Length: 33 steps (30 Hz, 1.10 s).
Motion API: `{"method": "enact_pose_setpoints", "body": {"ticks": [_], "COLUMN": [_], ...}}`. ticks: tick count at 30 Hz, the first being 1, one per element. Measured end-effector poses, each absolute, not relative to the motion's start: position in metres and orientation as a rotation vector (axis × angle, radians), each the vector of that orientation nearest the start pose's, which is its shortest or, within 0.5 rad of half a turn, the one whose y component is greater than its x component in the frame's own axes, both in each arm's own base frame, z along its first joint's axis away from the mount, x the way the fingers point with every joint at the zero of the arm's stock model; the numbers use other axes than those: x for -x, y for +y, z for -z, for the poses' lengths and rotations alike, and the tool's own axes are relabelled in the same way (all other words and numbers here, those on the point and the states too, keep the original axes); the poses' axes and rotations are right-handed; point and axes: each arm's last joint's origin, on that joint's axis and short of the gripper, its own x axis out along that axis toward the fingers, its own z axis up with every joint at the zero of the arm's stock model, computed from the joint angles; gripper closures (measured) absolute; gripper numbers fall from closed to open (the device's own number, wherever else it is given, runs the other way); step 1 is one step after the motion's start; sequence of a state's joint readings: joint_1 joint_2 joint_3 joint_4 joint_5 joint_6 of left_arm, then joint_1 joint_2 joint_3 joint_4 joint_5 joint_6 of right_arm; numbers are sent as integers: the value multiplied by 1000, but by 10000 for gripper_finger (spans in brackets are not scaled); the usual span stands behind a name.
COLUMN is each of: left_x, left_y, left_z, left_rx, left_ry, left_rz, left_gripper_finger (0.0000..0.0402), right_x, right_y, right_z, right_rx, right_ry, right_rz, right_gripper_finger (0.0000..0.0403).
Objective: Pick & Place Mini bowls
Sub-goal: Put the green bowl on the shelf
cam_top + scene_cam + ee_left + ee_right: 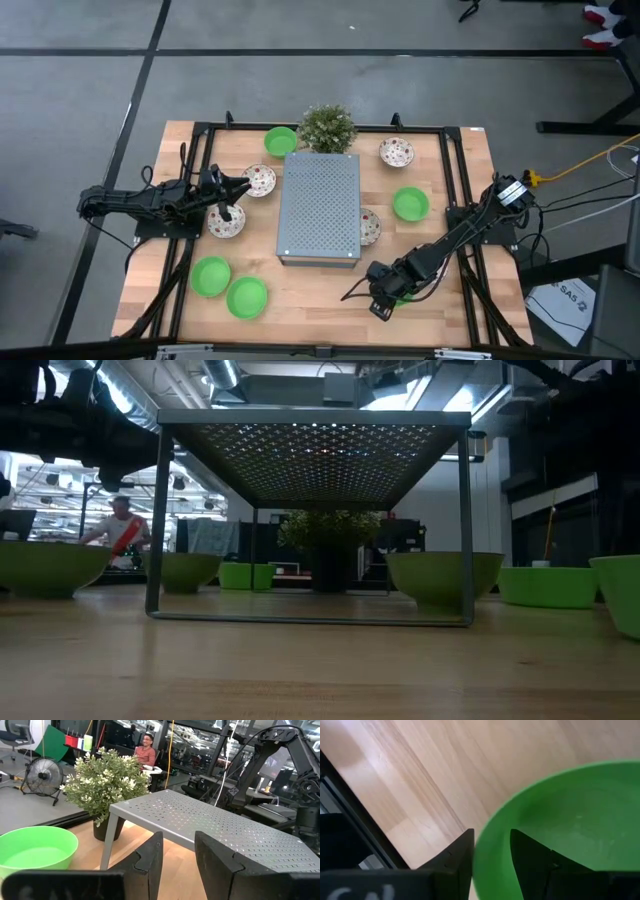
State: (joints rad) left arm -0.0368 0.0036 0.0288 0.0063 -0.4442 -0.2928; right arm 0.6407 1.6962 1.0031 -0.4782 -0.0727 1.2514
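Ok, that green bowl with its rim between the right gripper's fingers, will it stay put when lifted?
Probably stiff: the green bowl shows a clean round rim between the fingers of the right gripper. Its smooth wall may be slippery, and held at one edge it could tilt. The left gripper hovers open beside the rack.

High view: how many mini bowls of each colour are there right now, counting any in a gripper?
Green bowls: 5, one with its rim between the right gripper's open fingers
Speckled white bowls: 4, one partly under the rack
Total: 9
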Motion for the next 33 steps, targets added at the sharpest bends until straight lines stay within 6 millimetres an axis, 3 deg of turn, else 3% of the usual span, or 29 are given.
{"method": "enact_pose_setpoints", "body": {"ticks": [7,17,23,33], "left_x": [-94,-94,-94,-94], "left_y": [9,9,9,9], "left_z": [-174,-174,-174,-174], "left_rx": [296,296,296,297], "left_ry": [-90,-90,-90,-90], "left_rz": [-400,-400,-400,-400], "left_gripper_finger": [295,295,295,295], "right_x": [-253,-254,-256,-273], "right_y": [191,192,193,209], "right_z": [-166,-169,-173,-236], "right_rx": [-751,-809,-835,-714], "right_ry": [1335,1318,1291,1269], "right_rz": [180,201,205,66], "right_gripper_finger": [280,387,388,397]}}
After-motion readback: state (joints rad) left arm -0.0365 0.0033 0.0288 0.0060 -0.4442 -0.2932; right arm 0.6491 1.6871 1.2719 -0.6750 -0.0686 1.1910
